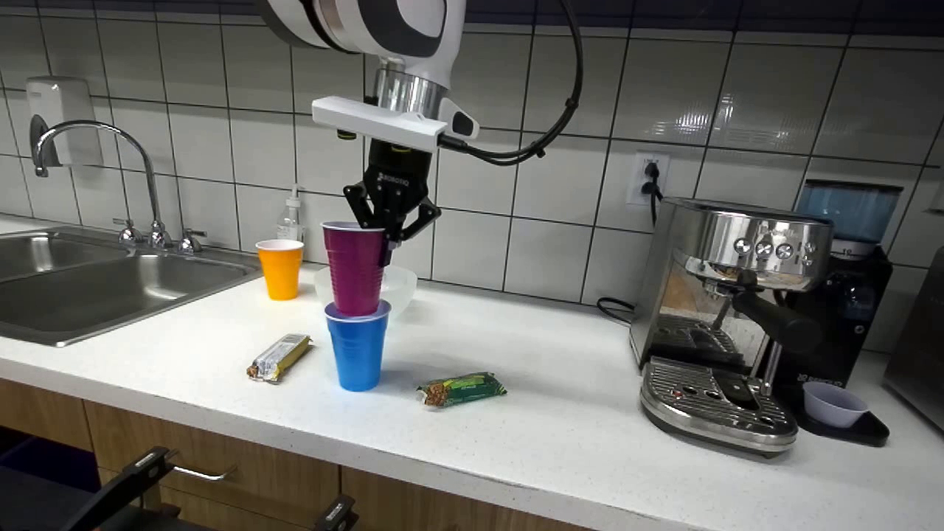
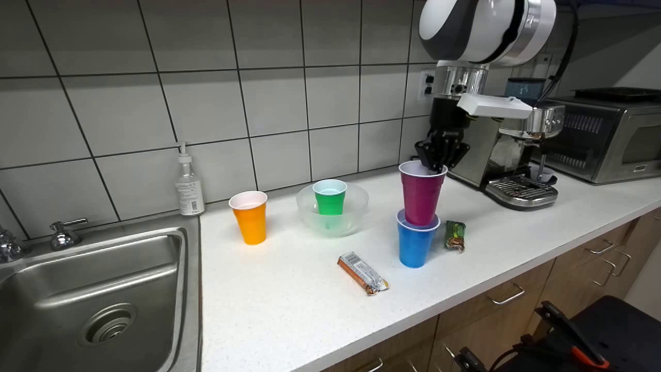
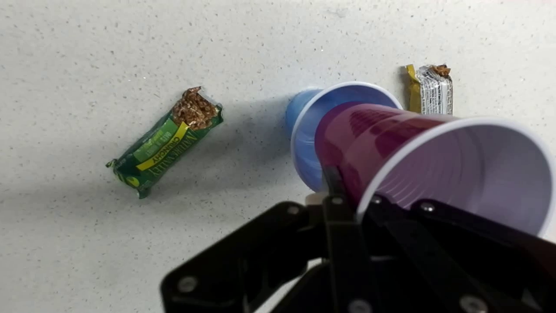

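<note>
While the black pincer (image 1: 386,254), closed tight, grips the rim of a tapered purple plastic cup (image 1: 354,276), that cup's base is at the mouth of a tapered blue plastic cup (image 1: 358,355), either side of which lie a green-wrapped oblong bar (image 1: 464,389) and a silver-and-yellow-wrapped bar (image 1: 280,358).

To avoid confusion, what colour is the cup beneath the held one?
Lower cup: blue, clearest in an exterior view.

The magenta cup (image 1: 352,273) and blue cup (image 1: 358,354) have white rims; the gripper (image 1: 384,256) is black, the worktop (image 3: 78,87) speckled white.
</note>
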You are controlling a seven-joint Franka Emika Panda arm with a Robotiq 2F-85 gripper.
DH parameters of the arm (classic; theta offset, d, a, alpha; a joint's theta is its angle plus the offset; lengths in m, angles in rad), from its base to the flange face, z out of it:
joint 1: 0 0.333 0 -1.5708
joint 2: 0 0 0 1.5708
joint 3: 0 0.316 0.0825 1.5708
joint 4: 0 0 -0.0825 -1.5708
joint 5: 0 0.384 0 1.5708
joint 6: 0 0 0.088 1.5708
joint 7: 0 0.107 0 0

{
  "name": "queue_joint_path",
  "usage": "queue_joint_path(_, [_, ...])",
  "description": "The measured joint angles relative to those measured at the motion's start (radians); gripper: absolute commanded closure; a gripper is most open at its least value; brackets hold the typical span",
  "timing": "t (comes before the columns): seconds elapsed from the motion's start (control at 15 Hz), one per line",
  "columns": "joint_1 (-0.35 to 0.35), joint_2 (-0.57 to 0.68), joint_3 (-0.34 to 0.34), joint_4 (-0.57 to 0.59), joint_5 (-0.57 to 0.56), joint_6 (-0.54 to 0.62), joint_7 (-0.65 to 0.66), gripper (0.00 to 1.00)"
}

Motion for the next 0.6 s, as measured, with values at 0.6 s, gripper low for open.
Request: queue_joint_path(0.6, [0.000, 0.042, 0.005, 0.000, 0.000, 0.025, 0.001, 0.99])
